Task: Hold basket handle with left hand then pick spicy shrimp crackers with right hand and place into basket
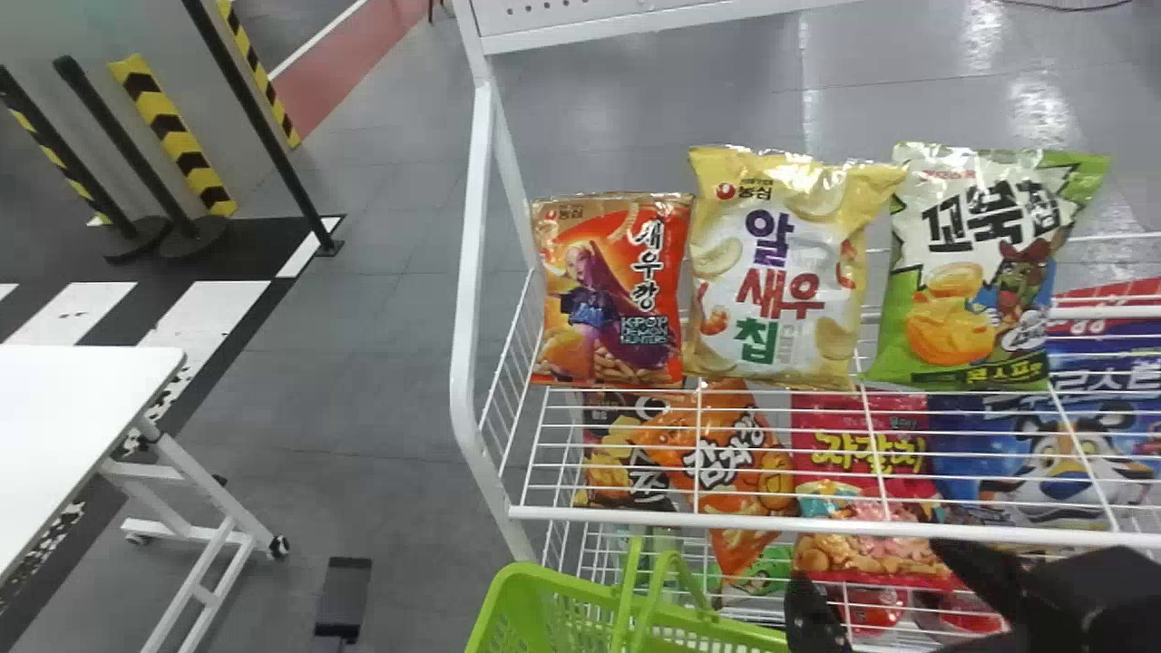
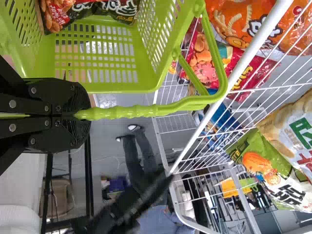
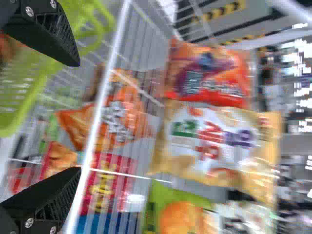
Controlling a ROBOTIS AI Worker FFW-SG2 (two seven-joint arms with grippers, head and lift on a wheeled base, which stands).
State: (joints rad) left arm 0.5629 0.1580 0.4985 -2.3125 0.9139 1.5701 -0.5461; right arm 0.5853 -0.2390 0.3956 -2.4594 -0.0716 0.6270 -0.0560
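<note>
Partway along, probably: the black left gripper (image 2: 83,114) has its jaws closed on the lime-green plastic handle (image 2: 122,112). Picking and basketing remain; the black right gripper's (image 3: 80,116) jaws gape wide, the glossy orange-red cracker bag (image 1: 612,290) on the white wire shelf (image 1: 635,518).

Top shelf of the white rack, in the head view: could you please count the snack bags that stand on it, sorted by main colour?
Orange-red bag: 1
Yellow and white bag: 1
Green and white bag: 1
Total: 3
</note>
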